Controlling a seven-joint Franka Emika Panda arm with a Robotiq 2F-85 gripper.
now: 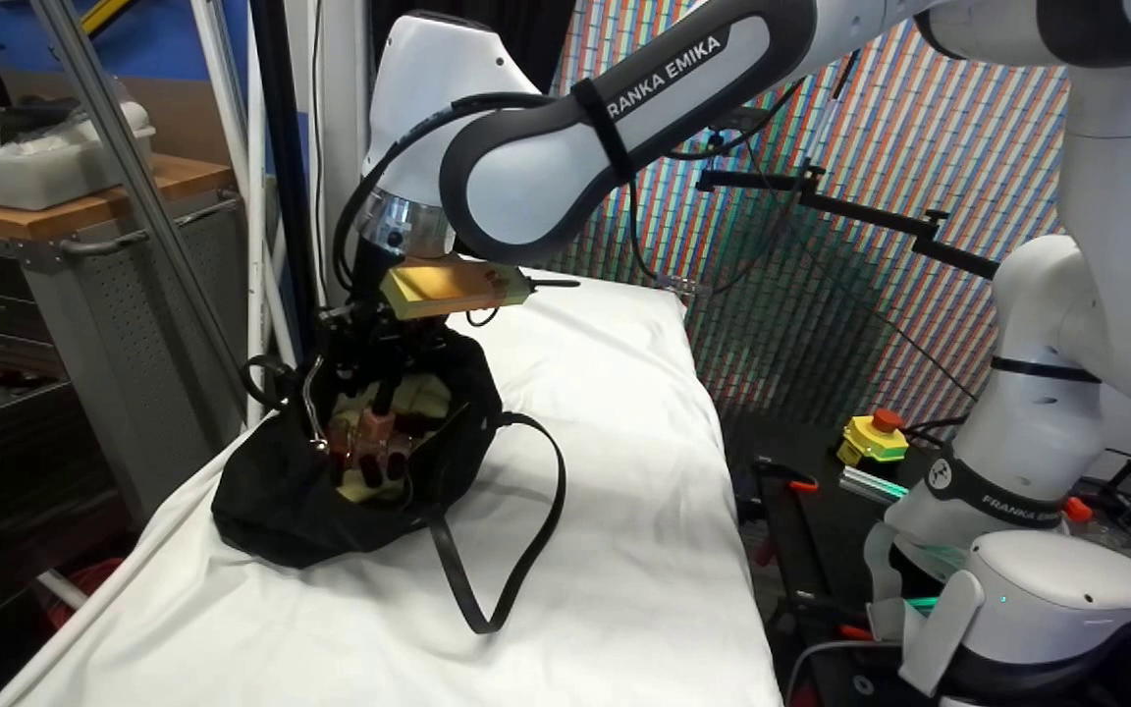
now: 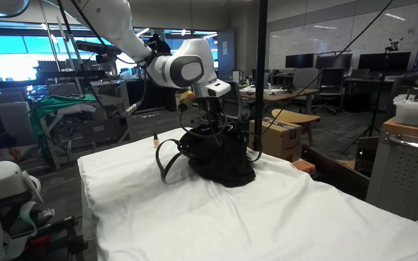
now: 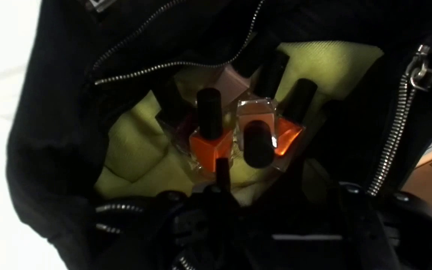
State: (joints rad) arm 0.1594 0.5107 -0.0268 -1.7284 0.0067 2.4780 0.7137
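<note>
A black bag with zips and a yellow lining stands open; it shows in both exterior views. My gripper points down into its mouth, fingers apart, with nothing visible between them; the area is dark. In the wrist view, several nail polish bottles with black caps lie inside: a red-orange bottle near the left fingertip, a peach bottle, an orange bottle, a pale pink bottle and a dark purple bottle. In an exterior view, a finger overlaps a pinkish bottle; contact is unclear.
The bag's strap loops onto the white cloth-covered table. A peach nail polish bottle stands upright on the table beside the bag. A black post and a cardboard box are close to the table edge.
</note>
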